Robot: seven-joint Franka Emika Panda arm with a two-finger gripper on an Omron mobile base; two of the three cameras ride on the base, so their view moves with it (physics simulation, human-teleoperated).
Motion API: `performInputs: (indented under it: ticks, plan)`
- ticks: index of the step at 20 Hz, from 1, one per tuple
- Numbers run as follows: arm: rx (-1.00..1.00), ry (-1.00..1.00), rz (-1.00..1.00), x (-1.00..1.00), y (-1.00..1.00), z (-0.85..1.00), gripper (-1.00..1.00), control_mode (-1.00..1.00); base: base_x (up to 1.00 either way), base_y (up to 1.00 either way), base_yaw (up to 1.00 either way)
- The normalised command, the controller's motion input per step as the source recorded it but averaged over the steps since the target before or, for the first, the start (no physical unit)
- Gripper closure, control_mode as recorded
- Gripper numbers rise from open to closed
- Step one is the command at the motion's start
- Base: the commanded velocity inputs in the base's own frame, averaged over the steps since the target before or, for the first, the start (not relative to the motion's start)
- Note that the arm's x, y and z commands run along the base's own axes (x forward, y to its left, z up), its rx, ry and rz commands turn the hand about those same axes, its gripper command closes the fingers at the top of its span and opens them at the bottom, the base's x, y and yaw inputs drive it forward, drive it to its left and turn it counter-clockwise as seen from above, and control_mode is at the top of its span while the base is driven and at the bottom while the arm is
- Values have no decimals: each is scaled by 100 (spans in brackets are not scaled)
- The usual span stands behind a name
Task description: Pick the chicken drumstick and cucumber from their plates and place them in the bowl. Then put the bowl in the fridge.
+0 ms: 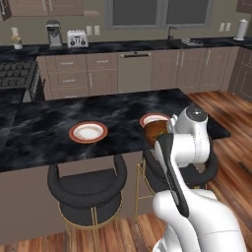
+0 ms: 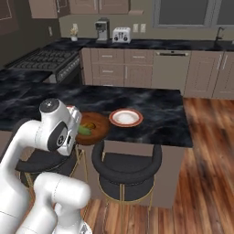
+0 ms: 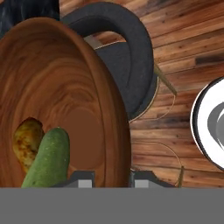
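Two items in my round brown wooden bowl (image 3: 65,100): stubby green cucumber (image 3: 48,159), brown chicken drumstick (image 3: 26,142); my gripper (image 3: 113,180) clamps the bowl's rim.

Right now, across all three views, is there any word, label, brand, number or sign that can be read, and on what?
None can be read.
The toaster and coffee machine show no readable marking; they are too small to tell.
The bowl, plates and cucumber are plain.
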Motion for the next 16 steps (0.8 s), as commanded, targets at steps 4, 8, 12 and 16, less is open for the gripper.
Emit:
performInputs:
  ticks: [4,8,12,16]
  plan:
    - [0,0,0,0,0,0,100,100,-82,-5,-3]
    - [0,0,0,0,0,0,100,100,-49,-8,-25]
    - [0,0,0,0,0,0,100,100,-4,-4,-62]
    - [0,0,0,0,0,0,100,100,4,-6,-78]
